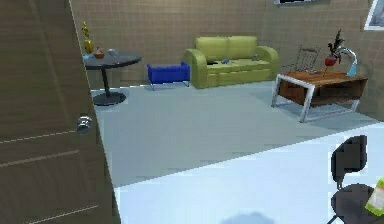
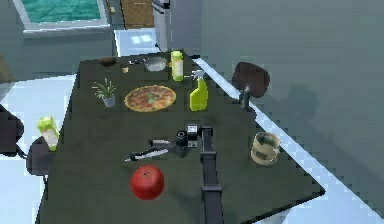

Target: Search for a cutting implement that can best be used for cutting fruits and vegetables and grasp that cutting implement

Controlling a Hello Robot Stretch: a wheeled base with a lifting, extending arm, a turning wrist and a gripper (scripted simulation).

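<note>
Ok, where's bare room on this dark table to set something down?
Bare: between pale yellow-green lump and round red apple; also between dark arm bar and beige mug. Crowded: far end, around round pizza and yellow spray bottle.

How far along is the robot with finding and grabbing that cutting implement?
Done, it seems: the search, since the gripper sits at a thin grey knife-like thing lying on the dark table, near a red apple. In hand: the grasp; I cannot tell whether the gripper holds anything. Left: lifting the thing clear of the tabletop.
</note>
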